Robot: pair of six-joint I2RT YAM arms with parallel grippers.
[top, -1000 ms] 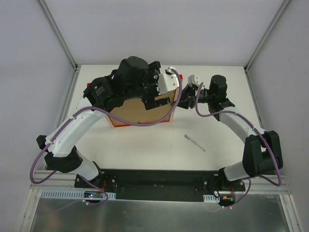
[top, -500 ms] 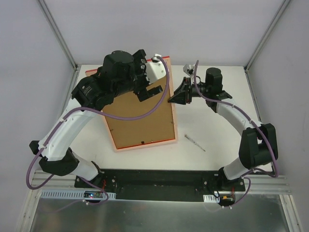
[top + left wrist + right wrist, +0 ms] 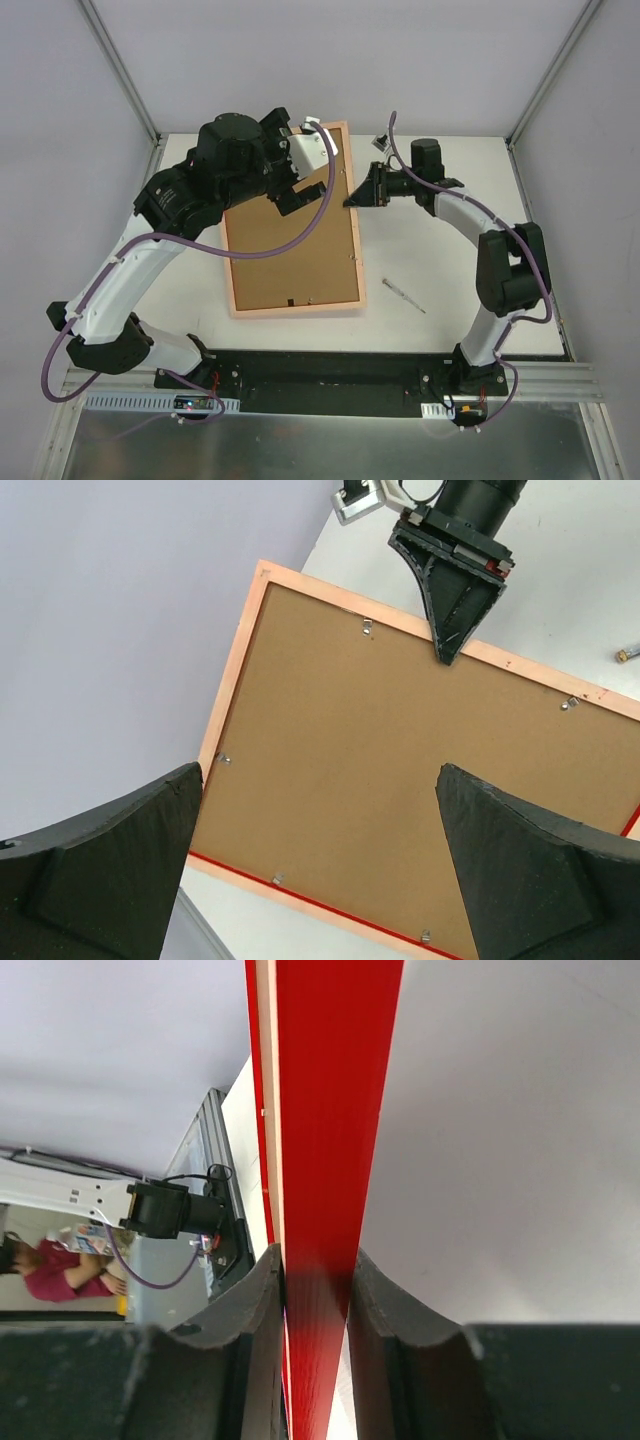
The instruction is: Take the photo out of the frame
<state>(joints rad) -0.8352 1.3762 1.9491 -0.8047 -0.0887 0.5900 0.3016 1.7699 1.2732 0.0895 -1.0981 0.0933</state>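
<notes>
The frame [image 3: 296, 307] is held back up above the table, its pale pink rim around a brown backing board [image 3: 295, 250]. The photo is hidden under that board. My left gripper [image 3: 300, 190] hovers open above the frame's far half, touching nothing; in the left wrist view its gripper [image 3: 318, 780] spans the board [image 3: 400, 780] from above. My right gripper [image 3: 352, 200] is shut on the frame's right edge near its middle. In the right wrist view the red frame edge [image 3: 325, 1110] runs between that gripper [image 3: 315, 1260], both fingers pressed against it.
A thin metal tool [image 3: 403, 296] lies on the white table to the right of the frame. Small metal tabs [image 3: 367, 627] hold the backing board along the rim. Grey walls enclose the table on three sides.
The frame has tipped down from a steep tilt to almost flat, back up. My left gripper has opened, let go of it and drawn left. The right gripper kept its hold.
</notes>
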